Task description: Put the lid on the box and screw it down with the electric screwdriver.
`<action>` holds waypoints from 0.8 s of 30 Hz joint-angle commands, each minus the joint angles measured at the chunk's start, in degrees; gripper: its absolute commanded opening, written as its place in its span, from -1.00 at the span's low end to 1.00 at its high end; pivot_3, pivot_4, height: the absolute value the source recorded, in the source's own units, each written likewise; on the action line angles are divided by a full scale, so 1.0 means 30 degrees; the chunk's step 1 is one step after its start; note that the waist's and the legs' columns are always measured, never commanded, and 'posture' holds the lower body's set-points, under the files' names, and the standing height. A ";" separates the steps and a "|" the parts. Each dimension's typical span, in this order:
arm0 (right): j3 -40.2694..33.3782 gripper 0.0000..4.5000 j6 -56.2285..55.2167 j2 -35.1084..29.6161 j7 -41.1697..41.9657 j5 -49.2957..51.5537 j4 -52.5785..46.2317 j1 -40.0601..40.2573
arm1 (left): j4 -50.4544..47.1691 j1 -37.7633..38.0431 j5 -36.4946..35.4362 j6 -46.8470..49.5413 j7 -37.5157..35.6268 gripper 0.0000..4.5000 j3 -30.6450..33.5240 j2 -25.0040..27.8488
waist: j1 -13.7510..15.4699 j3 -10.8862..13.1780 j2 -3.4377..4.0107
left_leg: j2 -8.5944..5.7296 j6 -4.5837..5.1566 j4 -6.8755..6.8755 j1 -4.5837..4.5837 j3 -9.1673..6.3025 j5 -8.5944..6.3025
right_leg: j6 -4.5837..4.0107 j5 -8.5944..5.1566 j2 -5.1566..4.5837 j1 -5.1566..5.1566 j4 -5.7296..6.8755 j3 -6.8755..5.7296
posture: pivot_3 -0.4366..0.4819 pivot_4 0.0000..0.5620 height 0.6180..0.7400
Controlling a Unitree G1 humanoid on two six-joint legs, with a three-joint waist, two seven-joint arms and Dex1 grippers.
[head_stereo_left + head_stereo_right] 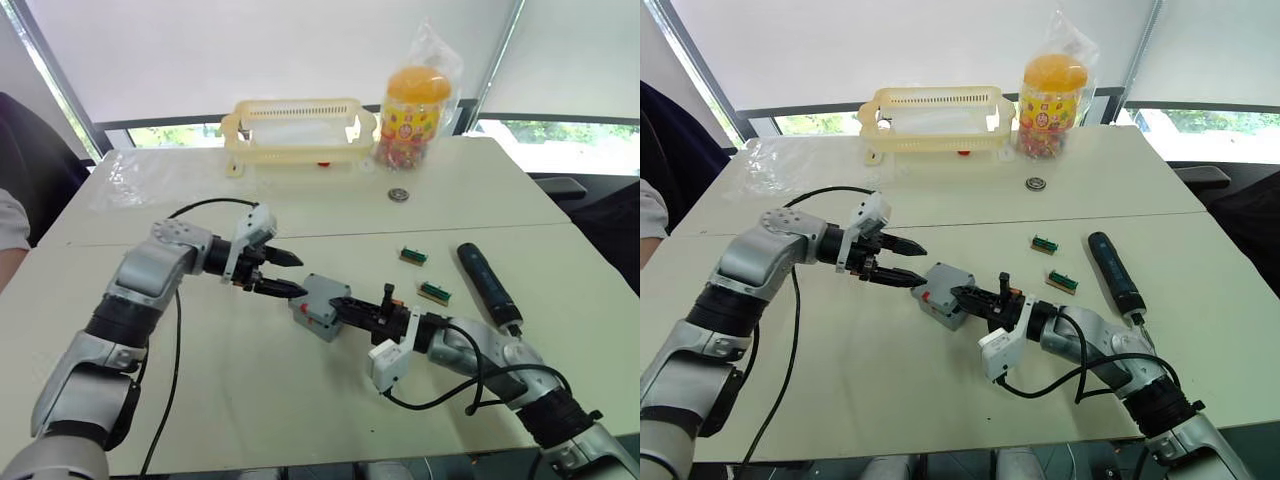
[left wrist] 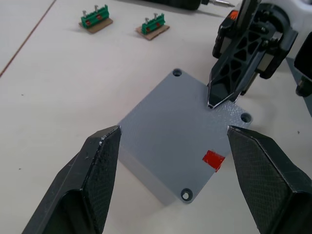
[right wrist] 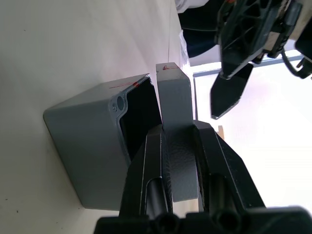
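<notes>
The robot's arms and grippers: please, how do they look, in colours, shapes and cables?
Both arms have silver-grey shells with black joints. Each ends in a white wrist block and two black pointed fingers: left gripper, right gripper. The fingers have a fine textured surface and an open lattice frame. A loose black cable runs along each arm.

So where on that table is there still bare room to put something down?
Bare tabletop lies near the front edge between the two arms, and on the far right beyond the coin. It is crowded around the box, the bit strips and the electric screwdriver.
</notes>
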 commanded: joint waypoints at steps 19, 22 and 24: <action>0.0398 -0.93 0.0842 -0.0071 -0.0430 -0.0683 -0.0843 0.0972 | -0.0011 -0.0033 0.1306 -0.1229 -0.0482 0.57 -0.0787 -0.0450 | 0.0002 -0.0001 -0.0001 | 0.0000 0.0001 0.0004 0.0004 -0.0001 0.0000 | 0.0000 0.0000 0.0000 0.0009 0.0000 -0.0001 | -0.05 -0.47 1.00; 0.0411 -0.93 0.0859 -0.0103 -0.0431 -0.0702 -0.0936 0.1100 | -0.0078 0.0208 0.2088 -0.1700 -0.0339 0.57 -0.1467 -0.0501 | 0.0010 -0.0002 -0.0004 | 0.0000 0.0000 0.0004 0.0010 -0.0001 0.0000 | 0.0000 0.0000 -0.0001 0.0019 -0.0002 -0.0001 | -0.05 -0.47 1.00; 0.0401 -0.93 0.0864 -0.0130 -0.0443 -0.0744 -0.0985 0.1207 | -0.0097 0.0284 0.2423 -0.1839 -0.0144 0.57 -0.1739 -0.0710 | 0.0023 -0.0014 0.0001 | 0.0000 0.0000 0.0004 0.0014 -0.0007 0.0000 | 0.0000 0.0000 0.0000 0.0025 -0.0002 -0.0006 | -0.05 -0.47 1.00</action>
